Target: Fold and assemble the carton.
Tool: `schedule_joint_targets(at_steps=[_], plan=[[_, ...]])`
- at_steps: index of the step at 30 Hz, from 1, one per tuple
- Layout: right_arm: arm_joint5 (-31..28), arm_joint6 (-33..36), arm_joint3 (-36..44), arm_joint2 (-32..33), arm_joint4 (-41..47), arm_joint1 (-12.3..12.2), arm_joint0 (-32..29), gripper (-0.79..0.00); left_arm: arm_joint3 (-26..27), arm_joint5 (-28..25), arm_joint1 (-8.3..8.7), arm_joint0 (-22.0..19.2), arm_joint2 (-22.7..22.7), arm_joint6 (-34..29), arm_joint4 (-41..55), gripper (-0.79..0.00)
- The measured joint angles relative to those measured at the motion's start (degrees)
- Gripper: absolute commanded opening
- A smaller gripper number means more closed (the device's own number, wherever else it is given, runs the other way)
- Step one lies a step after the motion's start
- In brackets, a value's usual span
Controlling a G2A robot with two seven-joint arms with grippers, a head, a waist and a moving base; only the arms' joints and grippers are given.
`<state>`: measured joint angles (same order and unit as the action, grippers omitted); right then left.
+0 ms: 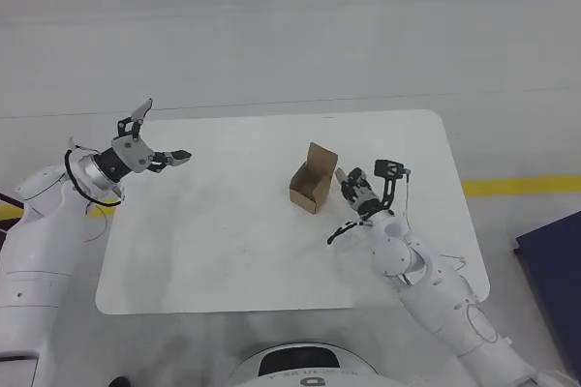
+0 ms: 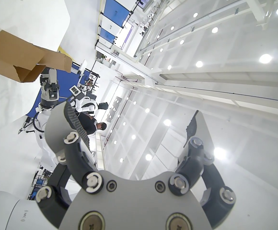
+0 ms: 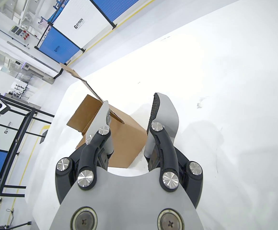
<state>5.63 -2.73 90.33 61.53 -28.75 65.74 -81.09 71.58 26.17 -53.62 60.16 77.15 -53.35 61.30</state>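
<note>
**Carton** (image 1: pixel 308 186): brown board, partly formed. It stands on the table (image 1: pixel 223 252) right of the middle and nearer the far edge than the near one. One flap (image 1: pixel 321 156) stands open on its far side, and the mouth is not closed. In the left wrist view the carton (image 2: pixel 12 57) shows a mostly closed board wall on the side turned toward that arm.

**Right gripper** (image 1: pixel 338 206): fingers apart, holding nothing, just beside the carton on the side toward the table's right edge. In its own wrist view the gripper (image 3: pixel 131 99) points along the carton (image 3: pixel 127 142), and one finger (image 3: pixel 103 118) crosses in front of the mouth edge. Contact cannot be made out.

**Left gripper** (image 1: pixel 167 131): fingers spread wide and empty, by the table's far left corner and well apart from the carton. Its wrist view shows the gripper (image 2: pixel 131 120) aimed mostly up and away from the table.

**Governing relation:** the carton lies directly ahead of the right gripper, toward the table's left edge, so the right arm is much the nearer. The raised flap is probably the next part to fold, and it is on the far side of the carton from that gripper's base.
</note>
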Motion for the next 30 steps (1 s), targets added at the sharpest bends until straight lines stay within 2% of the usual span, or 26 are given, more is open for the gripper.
schedule_joint_targets(at_steps=[3, 6, 12, 17, 23, 30], plan=[[0.5, 0.9, 0.3, -1.0, -0.3, 0.4, 0.5, -0.206, 0.0, 0.0, 0.0, 0.0, 0.0, 0.0, 0.0, 0.0], [2.2, 2.0, 0.8, -2.4, -2.4, 0.7, 0.7, -0.169, 0.0, 0.0, 0.0, 0.0, 0.0, 0.0, 0.0, 0.0], [5.0, 7.2, 4.4, -4.0, -6.5, 0.8, -0.9, -0.228, 0.0, 0.0, 0.0, 0.0, 0.0, 0.0, 0.0, 0.0], [6.2, 9.2, 5.2, -4.5, -7.5, 1.1, -0.9, -0.348, 0.0, 0.0, 0.0, 0.0, 0.0, 0.0, 0.0, 0.0], [8.4, 9.1, 3.2, -4.7, -6.9, 1.9, 0.3, -0.332, 0.0, 0.0, 0.0, 0.0, 0.0, 0.0, 0.0, 0.0], [6.9, 9.5, 3.4, -1.5, -2.8, 2.1, -0.2, -0.314, 0.0, 0.0, 0.0, 0.0, 0.0, 0.0, 0.0, 0.0]])
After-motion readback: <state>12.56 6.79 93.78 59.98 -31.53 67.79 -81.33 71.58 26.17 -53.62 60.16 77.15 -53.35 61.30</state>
